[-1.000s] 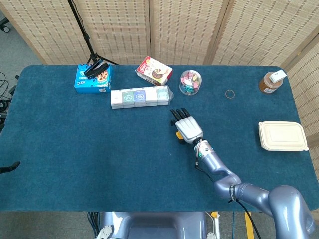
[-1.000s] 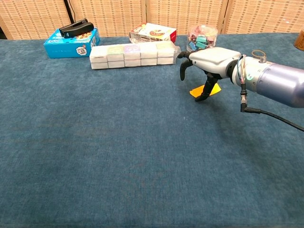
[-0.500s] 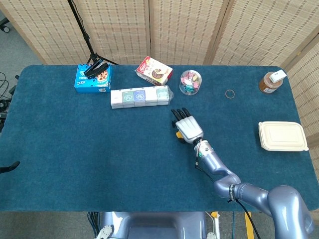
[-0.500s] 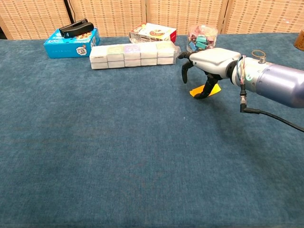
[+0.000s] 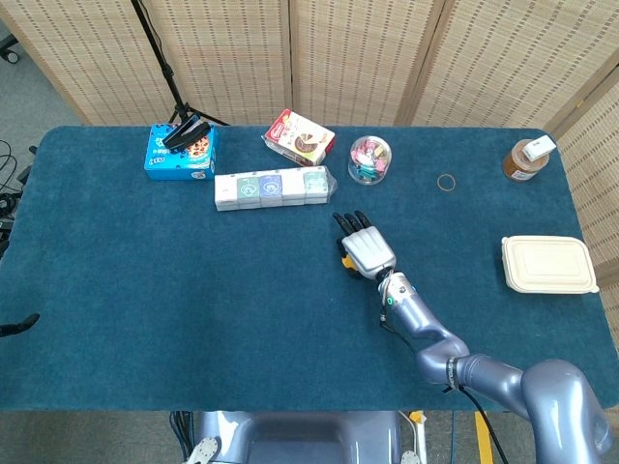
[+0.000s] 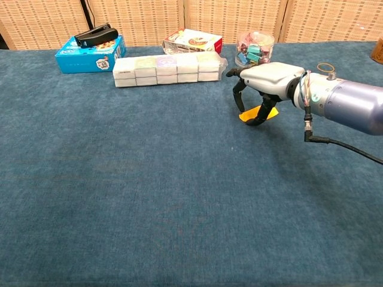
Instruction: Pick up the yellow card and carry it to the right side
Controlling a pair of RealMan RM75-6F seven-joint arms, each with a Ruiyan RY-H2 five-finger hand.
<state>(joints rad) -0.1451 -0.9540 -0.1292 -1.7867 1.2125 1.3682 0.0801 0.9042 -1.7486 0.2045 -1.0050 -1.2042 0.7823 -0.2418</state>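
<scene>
The yellow card (image 6: 246, 115) lies on the blue tablecloth near the table's middle, mostly covered by my right hand (image 6: 269, 76). The hand arches over it, palm down. Its fingertips (image 6: 239, 103) come down on the card's left edge and the thumb (image 6: 261, 116) rests on its front edge. Whether the card is truly pinched is not clear; it still looks low on the cloth. From the head view only a yellow sliver of the card (image 5: 344, 259) peeks out beside the hand (image 5: 366, 249). My left hand just shows at the left edge of the head view.
Behind the hand stand a row of white packets (image 5: 272, 188), a jar of clips (image 5: 369, 159) and a snack box (image 5: 300, 136). A blue box (image 5: 180, 152) is at the far left. On the right are a ring (image 5: 446, 182), a brown jar (image 5: 527, 159) and a beige lunchbox (image 5: 547, 264).
The right hand's fingers have curled down from a spread pose onto the card's left edge. The arm has barely shifted and the card stays where it was.
</scene>
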